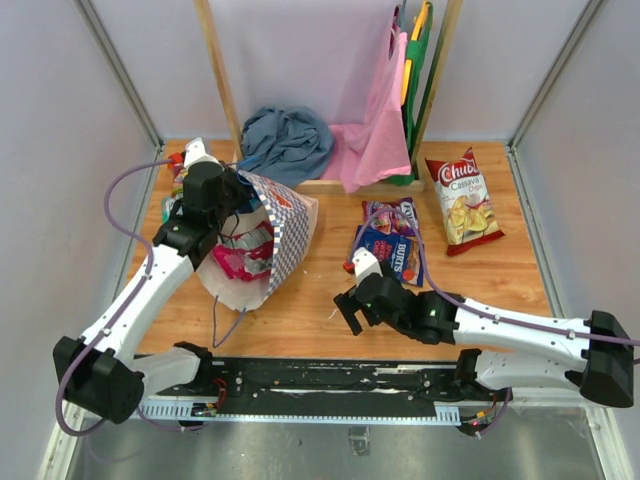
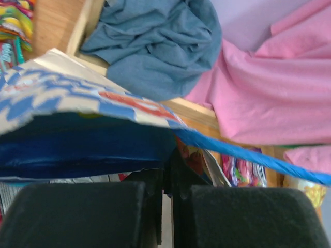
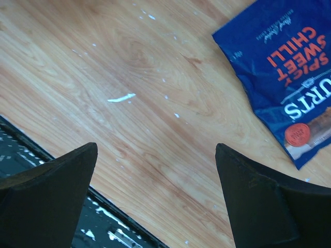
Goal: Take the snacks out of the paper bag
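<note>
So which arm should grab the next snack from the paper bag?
Probably right: the right gripper is open and empty above the table, free to reach in; the left gripper is shut at the paper bag's rim.

wooden table (image 1: 300, 310) with paper bag (image 1: 285, 235) at left, dark blue packets (image 1: 385, 245) mid-table, red-and-white chip bag (image 1: 460, 200) back right

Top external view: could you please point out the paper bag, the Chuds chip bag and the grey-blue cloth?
paper bag (image 1: 289, 228), top external view, its checkered side wall.
Chuds chip bag (image 1: 462, 200), top external view, middle of its front.
grey-blue cloth (image 1: 288, 143), top external view, centre of the heap.
</note>
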You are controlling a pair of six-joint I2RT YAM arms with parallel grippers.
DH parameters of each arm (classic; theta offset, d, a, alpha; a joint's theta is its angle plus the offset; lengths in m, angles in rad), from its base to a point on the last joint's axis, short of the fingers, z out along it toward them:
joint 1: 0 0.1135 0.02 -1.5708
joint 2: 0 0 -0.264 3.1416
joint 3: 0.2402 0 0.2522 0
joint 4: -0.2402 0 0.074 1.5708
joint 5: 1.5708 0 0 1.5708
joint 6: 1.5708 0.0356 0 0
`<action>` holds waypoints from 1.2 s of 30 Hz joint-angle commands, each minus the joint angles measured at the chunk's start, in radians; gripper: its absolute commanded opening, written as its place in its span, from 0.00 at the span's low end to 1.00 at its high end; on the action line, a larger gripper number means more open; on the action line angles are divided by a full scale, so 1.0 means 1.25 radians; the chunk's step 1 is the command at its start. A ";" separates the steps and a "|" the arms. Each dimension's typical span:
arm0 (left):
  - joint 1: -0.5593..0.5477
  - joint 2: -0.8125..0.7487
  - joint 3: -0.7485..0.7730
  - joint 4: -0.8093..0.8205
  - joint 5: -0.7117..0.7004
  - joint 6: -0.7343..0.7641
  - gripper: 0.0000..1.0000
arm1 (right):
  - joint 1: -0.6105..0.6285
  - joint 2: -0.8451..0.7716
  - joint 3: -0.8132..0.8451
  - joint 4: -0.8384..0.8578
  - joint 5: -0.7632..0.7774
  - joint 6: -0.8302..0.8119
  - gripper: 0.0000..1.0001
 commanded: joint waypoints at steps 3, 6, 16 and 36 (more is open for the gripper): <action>0.004 -0.085 -0.017 0.015 0.101 0.052 0.01 | 0.004 0.032 0.064 0.134 -0.096 0.041 0.98; 0.005 -0.149 -0.078 -0.012 0.108 0.046 0.01 | 0.017 0.107 0.126 0.171 -0.104 0.071 0.98; 0.004 -0.370 -0.314 -0.115 0.139 0.029 0.01 | 0.051 0.373 0.373 0.276 -0.243 0.065 0.99; 0.004 -0.497 -0.206 -0.290 0.157 0.076 0.01 | -0.154 0.502 0.442 0.289 -0.319 0.005 0.98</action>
